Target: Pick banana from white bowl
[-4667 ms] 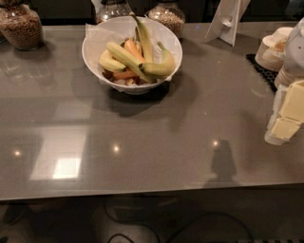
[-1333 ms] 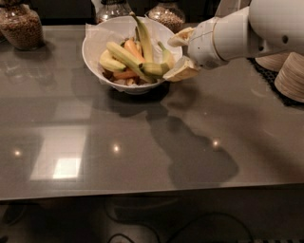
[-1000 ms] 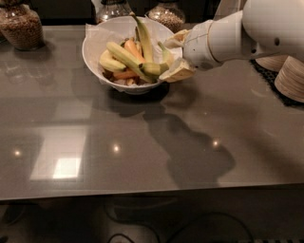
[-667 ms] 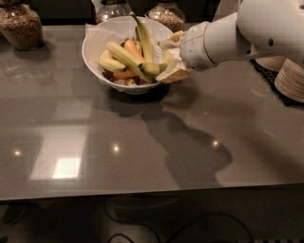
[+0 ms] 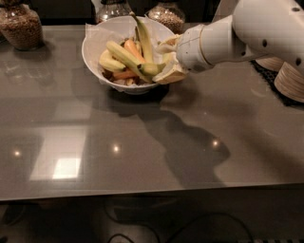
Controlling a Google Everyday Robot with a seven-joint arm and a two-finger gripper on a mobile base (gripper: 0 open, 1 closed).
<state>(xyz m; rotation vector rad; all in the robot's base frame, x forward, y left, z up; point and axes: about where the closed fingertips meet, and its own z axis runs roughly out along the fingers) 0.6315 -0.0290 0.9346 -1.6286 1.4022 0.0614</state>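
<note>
The white bowl (image 5: pixel 95 40), lined with white paper, stands at the back middle of the grey table. It holds several bananas and some orange pieces. The banana (image 5: pixel 149 69) shows as a greenish-yellow curved end at the bowl's right side, partly hidden by my gripper. A longer pale banana (image 5: pixel 122 53) lies diagonally and a slim dark-tipped one (image 5: pixel 142 35) stands upright. My gripper (image 5: pixel 164 60) reaches in from the right over the bowl's right rim. It is open, with one beige finger (image 5: pixel 166 45) behind the greenish banana end and the other in front of it.
Three glass jars of grains stand along the back edge (image 5: pixel 21 26) (image 5: pixel 111 9) (image 5: pixel 166 16). Stacked beige plates (image 5: pixel 287 78) sit on a dark mat at the right, under my arm (image 5: pixel 256 28). The table's front edge runs across the bottom.
My gripper has crept a little left, further over the bowl's right rim and around the greenish banana end. The bowl and the other bananas have not moved.
</note>
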